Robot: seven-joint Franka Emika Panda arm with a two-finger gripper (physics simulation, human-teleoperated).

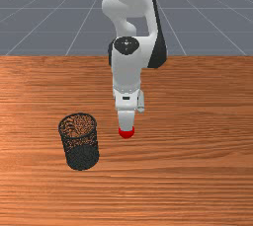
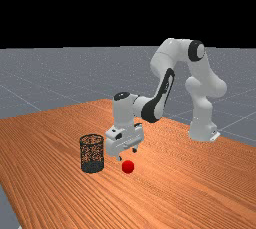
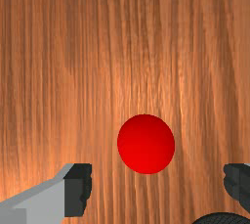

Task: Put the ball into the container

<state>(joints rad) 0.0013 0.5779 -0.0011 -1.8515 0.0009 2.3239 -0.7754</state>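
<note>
In the far view my gripper [image 2: 127, 154] hangs over the table, its two dark fingertips wide apart. A red ball [image 2: 128, 166] rests on the wood just below them. From the front, the ball [image 1: 126, 133] is partly covered by the hand. Looking down past the open gripper [image 3: 157, 187], I see the ball [image 3: 146, 144] a little off the line between the fingertips, touching neither. The container, a black mesh basket [image 1: 80, 146], stands upright on the front view's left of the ball; the mesh basket [image 2: 92, 154] also stands close beside the hand.
The wooden table [image 1: 197, 170] extends around the ball and basket. In the wrist view, part of the basket's dark rim [image 3: 222, 216] shows near one fingertip. The arm reaches in from its base at the far view's right.
</note>
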